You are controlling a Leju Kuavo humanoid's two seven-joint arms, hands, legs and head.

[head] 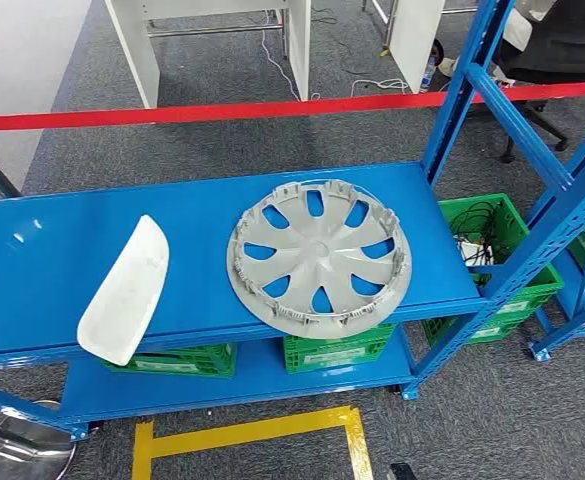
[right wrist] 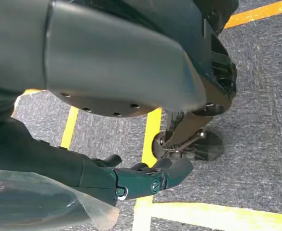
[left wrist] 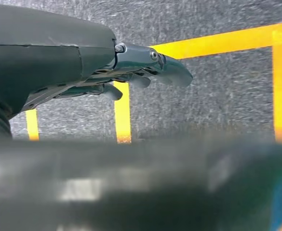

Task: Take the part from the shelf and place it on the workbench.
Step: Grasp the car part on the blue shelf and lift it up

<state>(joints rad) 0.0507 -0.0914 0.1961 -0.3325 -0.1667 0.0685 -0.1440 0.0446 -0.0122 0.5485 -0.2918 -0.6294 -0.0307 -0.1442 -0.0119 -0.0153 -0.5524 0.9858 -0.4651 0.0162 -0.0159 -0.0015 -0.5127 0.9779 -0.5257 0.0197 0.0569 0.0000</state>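
**Wheel cover and white part lie on the blue shelf; both hands hang over the floor**

A grey wheel cover (head: 319, 255) lies flat on the top board of the blue shelf (head: 40, 270), right of the board's middle, its near rim reaching the shelf's front edge. To its left, apart from it, a white curved part (head: 125, 292) rests tilted on the same board, its near end poking slightly over the front edge. Which of the two is the task's part cannot be told.

Under the top board, green crates (head: 334, 352) stand on the lower shelf level, and another green crate (head: 500, 262) with cables in it sits to the right, past the blue upright. A red tape (head: 198, 112) stretches across the scene behind the shelf. On the grey carpet in front of the shelf, yellow floor tape (head: 251, 435) marks out a box.

The left hand (left wrist: 132, 72) hangs above the carpet and the yellow lines, its fingers (left wrist: 175, 72) stretched out, slightly apart, with nothing in them. The right hand (right wrist: 139, 178) likewise hangs over the carpet, its fingers (right wrist: 175, 171) extended and loosely spread, holding nothing.
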